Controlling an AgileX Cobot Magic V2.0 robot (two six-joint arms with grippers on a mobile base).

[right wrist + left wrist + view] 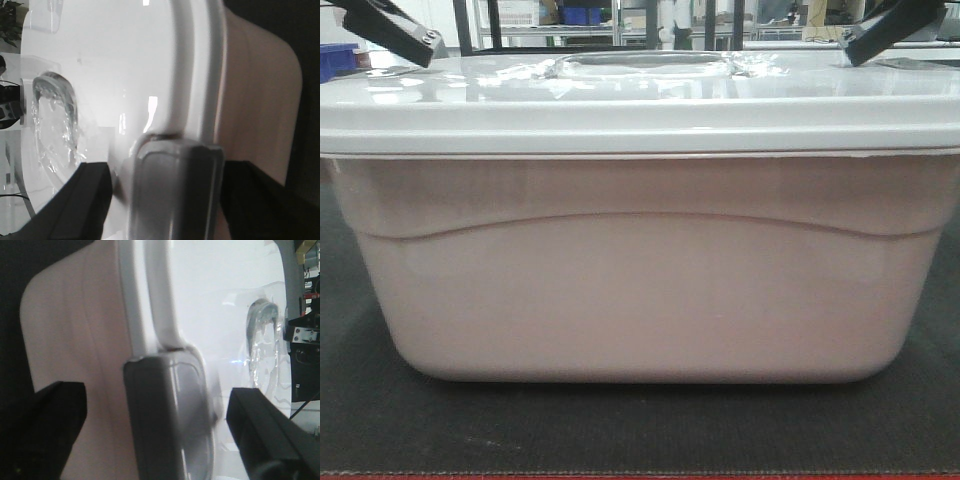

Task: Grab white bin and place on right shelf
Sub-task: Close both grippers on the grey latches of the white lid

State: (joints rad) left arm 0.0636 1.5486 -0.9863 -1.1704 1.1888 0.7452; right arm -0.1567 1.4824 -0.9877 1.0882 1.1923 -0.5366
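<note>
Pinkish-white bin point(640, 300): left jaws and right jaws wide, each straddling grey lid latch point(170, 415).

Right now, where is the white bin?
The white bin fills the middle of the front view, resting on the dark mat, close before the camera.

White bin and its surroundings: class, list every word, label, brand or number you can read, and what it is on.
None can be read.
The white bin and its lid bear no print in any view.
The background boxes are too small and blurred to read.
</note>
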